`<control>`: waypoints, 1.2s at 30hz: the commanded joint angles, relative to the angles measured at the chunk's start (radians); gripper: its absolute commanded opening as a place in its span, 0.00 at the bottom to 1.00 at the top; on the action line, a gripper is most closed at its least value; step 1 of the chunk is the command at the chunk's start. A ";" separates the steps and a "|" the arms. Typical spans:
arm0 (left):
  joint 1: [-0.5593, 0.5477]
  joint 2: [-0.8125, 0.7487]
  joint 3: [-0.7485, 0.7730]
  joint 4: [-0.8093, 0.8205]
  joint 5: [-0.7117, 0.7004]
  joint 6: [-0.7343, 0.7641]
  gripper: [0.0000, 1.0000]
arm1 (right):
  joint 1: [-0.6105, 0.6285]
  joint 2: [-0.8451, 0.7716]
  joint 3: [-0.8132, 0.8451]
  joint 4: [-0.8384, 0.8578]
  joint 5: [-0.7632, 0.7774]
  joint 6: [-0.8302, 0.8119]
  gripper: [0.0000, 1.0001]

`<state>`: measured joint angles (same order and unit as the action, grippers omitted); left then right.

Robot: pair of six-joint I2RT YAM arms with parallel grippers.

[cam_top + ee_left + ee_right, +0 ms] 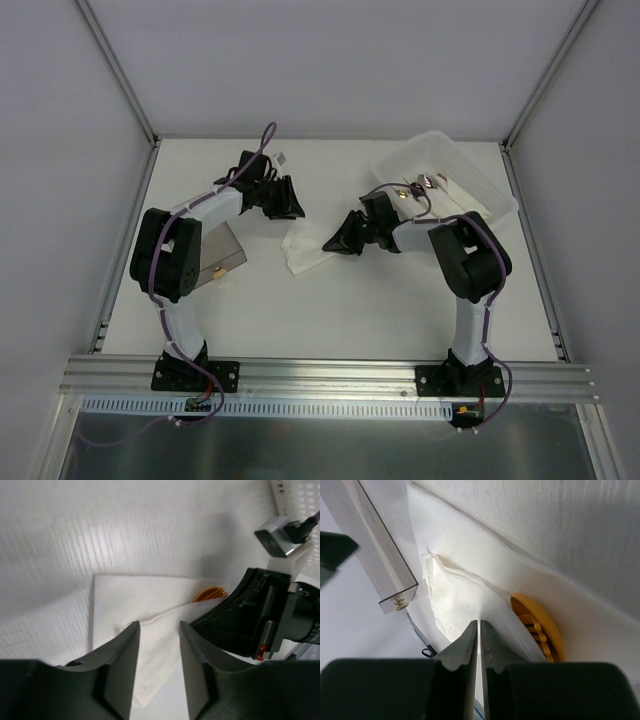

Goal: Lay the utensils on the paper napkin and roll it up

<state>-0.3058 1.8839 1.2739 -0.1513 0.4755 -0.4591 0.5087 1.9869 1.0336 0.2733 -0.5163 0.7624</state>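
White soft paper napkin [303, 246] is found mid-table, partly folded over the slender orange plastic utensils [540, 625], one layer pinched by the near-closed right gripper [477, 625], the left gripper [159, 628] standing parted and empty above it; rolling is judged unfinished.

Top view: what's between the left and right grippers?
The paper napkin, partly folded over, lies on the table between the left gripper and the right gripper. The left wrist view also shows an orange utensil poking from the fold.

A clear box [220, 258] sits left, a translucent tray [478, 178] right.
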 commanded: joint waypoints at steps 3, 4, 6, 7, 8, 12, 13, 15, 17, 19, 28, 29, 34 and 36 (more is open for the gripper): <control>0.011 0.047 0.128 -0.074 -0.089 0.140 0.41 | 0.004 0.044 0.013 -0.129 0.053 -0.067 0.09; 0.013 0.058 0.136 -0.077 -0.095 0.163 0.41 | 0.005 0.044 0.016 -0.132 0.055 -0.067 0.09; 0.013 0.096 0.154 -0.087 -0.116 0.180 0.41 | 0.004 0.044 0.017 -0.138 0.055 -0.072 0.09; 0.013 0.110 0.162 -0.091 -0.115 0.200 0.41 | 0.004 0.046 0.019 -0.143 0.056 -0.074 0.09; 0.014 0.133 0.168 -0.106 -0.124 0.201 0.41 | 0.002 0.047 0.020 -0.143 0.055 -0.075 0.09; 0.014 0.164 0.168 -0.129 -0.133 0.209 0.41 | 0.001 0.050 0.026 -0.157 0.055 -0.080 0.09; 0.014 0.170 0.166 -0.134 -0.138 0.211 0.40 | 0.001 0.050 0.026 -0.158 0.058 -0.080 0.09; 0.013 0.175 0.157 -0.143 -0.141 0.218 0.40 | 0.001 0.052 0.031 -0.164 0.058 -0.083 0.09; 0.013 0.176 0.147 -0.149 -0.150 0.220 0.40 | 0.002 0.056 0.036 -0.169 0.059 -0.086 0.09; 0.010 0.176 0.134 -0.159 -0.146 0.224 0.38 | 0.002 0.059 0.042 -0.175 0.058 -0.089 0.09; 0.010 0.175 0.111 -0.165 0.034 0.182 0.26 | 0.002 0.064 0.059 -0.197 0.062 -0.092 0.08; 0.011 0.166 0.113 -0.165 0.038 0.180 0.20 | 0.002 0.064 0.060 -0.197 0.062 -0.091 0.08; 0.020 0.126 0.128 -0.153 0.055 0.155 0.02 | 0.002 0.066 0.065 -0.210 0.062 -0.094 0.08; 0.023 0.089 0.128 -0.143 0.054 0.137 0.00 | 0.002 0.066 0.068 -0.218 0.062 -0.101 0.08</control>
<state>-0.2985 2.0598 1.3964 -0.2916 0.4877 -0.2939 0.5083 2.0098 1.1019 0.1669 -0.5293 0.7158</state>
